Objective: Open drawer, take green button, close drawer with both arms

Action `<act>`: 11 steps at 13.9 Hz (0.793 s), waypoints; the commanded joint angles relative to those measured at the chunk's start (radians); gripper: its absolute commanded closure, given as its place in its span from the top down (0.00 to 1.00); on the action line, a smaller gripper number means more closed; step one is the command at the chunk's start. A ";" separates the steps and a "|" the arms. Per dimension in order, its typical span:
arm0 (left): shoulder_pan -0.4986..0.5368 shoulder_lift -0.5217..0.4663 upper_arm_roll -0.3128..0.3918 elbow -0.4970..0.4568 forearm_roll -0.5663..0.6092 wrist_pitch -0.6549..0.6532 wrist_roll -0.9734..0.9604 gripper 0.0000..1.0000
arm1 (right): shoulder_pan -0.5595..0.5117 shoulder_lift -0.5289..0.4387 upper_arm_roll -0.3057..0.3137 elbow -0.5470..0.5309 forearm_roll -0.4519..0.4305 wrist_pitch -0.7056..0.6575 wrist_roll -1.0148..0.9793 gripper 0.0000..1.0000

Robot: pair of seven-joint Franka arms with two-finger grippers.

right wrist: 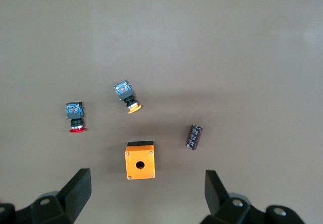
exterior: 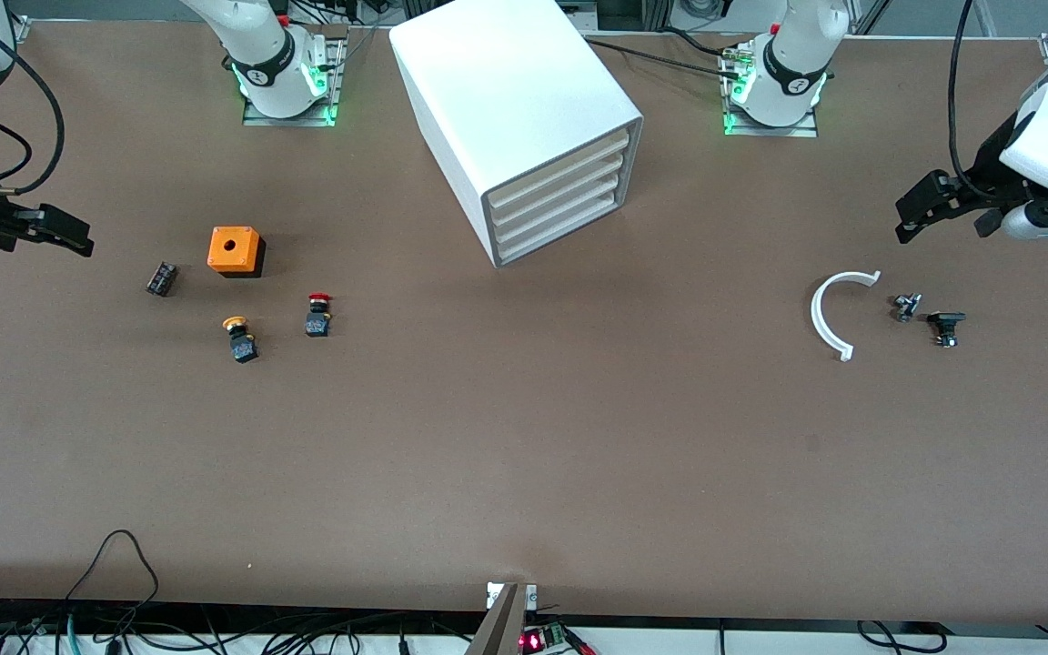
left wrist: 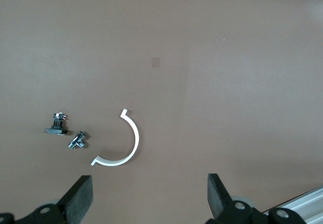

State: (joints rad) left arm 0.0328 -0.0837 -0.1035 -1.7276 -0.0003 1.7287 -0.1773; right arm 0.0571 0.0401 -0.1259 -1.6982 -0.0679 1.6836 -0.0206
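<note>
**Both pincers wide, all four drawers shut**

I see the big white boxy cabinet (exterior: 524, 118) standing on the brown counter (exterior: 524, 455) between the two arm bases, its four cream-fronted drawers (exterior: 559, 198) all pushed in. No green-capped button shows in any view.

The left pincer (exterior: 922, 216) hangs over the left arm's end of the counter, well apart from the cabinet, fingers spread wide and holding nothing. The right pincer (exterior: 55, 232) hangs over the right arm's end, likewise spread and bare. Both arms reach in from the counter's ends with wrists bent down.

My left wrist view shows its pincer (left wrist: 149, 199) above a white curved plastic strip (left wrist: 121, 143), a small metal fitting (left wrist: 77, 140) and a black flat-headed part (left wrist: 56, 127). The right wrist view shows its pincer (right wrist: 146, 196) above an orange square box with a hole (right wrist: 140, 160), a red-capped push-button (right wrist: 74, 117), an orange-yellow-capped push-button (right wrist: 126, 97) and a dark cylinder (right wrist: 195, 136). The left wrist view catches part of the cabinet; the right wrist view does not.
</note>
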 commanded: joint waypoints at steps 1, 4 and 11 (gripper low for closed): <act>0.007 0.012 0.001 0.036 0.014 -0.024 0.007 1.00 | -0.002 -0.029 0.000 -0.028 -0.001 0.013 -0.018 1.00; 0.007 0.019 -0.001 0.051 0.014 -0.024 0.005 1.00 | -0.002 -0.028 0.000 -0.026 -0.001 0.010 -0.019 1.00; 0.007 0.036 0.001 0.053 0.013 -0.024 0.012 1.00 | -0.002 -0.031 0.000 -0.028 0.000 0.005 -0.016 1.00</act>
State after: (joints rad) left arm 0.0347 -0.0741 -0.1006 -1.7131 -0.0003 1.7287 -0.1769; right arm 0.0571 0.0397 -0.1261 -1.6982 -0.0679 1.6835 -0.0210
